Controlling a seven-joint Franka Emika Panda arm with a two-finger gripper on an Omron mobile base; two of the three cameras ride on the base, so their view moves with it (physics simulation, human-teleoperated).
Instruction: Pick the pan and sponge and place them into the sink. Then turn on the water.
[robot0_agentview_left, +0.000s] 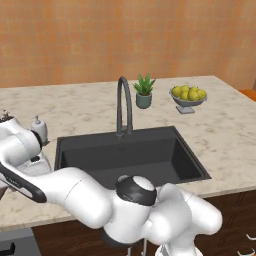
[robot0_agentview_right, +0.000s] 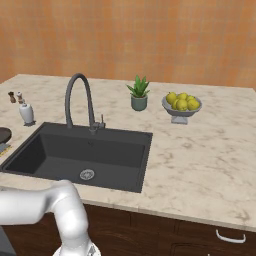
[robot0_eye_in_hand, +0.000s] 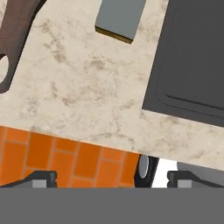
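In the hand view the gripper (robot0_eye_in_hand: 112, 177) has its two dark tips spread wide, one at about 7 o'clock and the other at about 5 o'clock along the bottom of the frame, with nothing between them. It looks straight down past the counter's front edge, where orange floor tiles show below the marble counter (robot0_eye_in_hand: 83, 87). The jaws stand apart, I judge, because nothing has been picked yet and a wide gap is what either object needs.

Outward from the tips, the sponge (robot0_eye_in_hand: 120, 18) lies flat on the counter at 12 o'clock, grey-green face up with a sliver of yellow along its near edge, close to the corner of the sink (robot0_eye_in_hand: 192, 57), which fills the 2 o'clock area. The pan's handle (robot0_eye_in_hand: 15, 39) enters at 10 o'clock, its hanging hole at the left edge; the bowl itself is cut off. Both things lie on the counter beside the basin, so neither placement is done.

In the right base view the pan (robot0_agentview_right: 4, 134) is a dark sliver at 9 o'clock, just left of the basin. The faucet (robot0_agentview_right: 79, 100) arches over the back rim at about 11 o'clock, spout over the bowl so water would fall inside; no water is visible. The soap bottle (robot0_agentview_right: 26, 113) stands left of it. The arm's reach leftward suits a start on the sponge or pan.
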